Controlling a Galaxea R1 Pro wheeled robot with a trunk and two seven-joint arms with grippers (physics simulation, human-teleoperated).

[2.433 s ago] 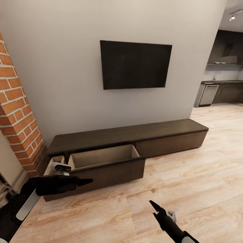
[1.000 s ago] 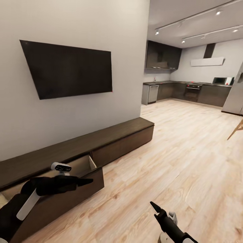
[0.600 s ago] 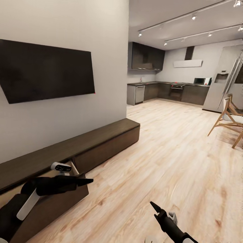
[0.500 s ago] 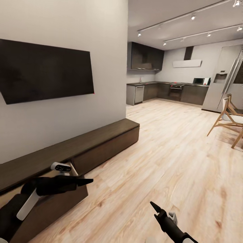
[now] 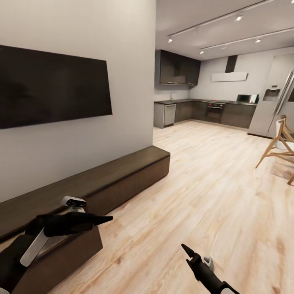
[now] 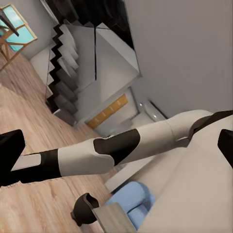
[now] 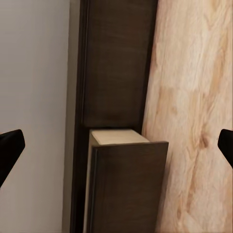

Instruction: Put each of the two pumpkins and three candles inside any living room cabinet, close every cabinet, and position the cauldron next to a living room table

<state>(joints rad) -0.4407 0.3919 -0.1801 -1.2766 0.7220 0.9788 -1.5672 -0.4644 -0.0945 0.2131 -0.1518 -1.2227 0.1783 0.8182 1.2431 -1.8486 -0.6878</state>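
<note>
The cabinet (image 5: 102,179), long, low and dark brown, runs along the wall at the left. One of its drawers (image 5: 61,257) stands pulled out at the lower left, partly behind my left arm. My left gripper (image 5: 104,219) hovers open above that drawer's front. My right gripper (image 5: 185,249) hangs open over the floor, well right of the cabinet. The right wrist view looks down on the pulled-out drawer front (image 7: 128,189) and a strip of its pale inside (image 7: 116,136). The pumpkins and candles are out of view; the left wrist view shows the black cauldron beside a wooden table.
A black TV (image 5: 53,85) hangs on the wall above the cabinet. Light wood floor (image 5: 196,183) stretches toward a dark kitchen (image 5: 204,110) with a steel fridge (image 5: 269,110). A wooden chair (image 5: 281,149) stands at the right edge. The left wrist view shows a staircase (image 6: 73,63).
The camera has swung right, from facing the cabinet to looking along it toward the kitchen. Both arms keep the same pose, and the drawer stays pulled out.
</note>
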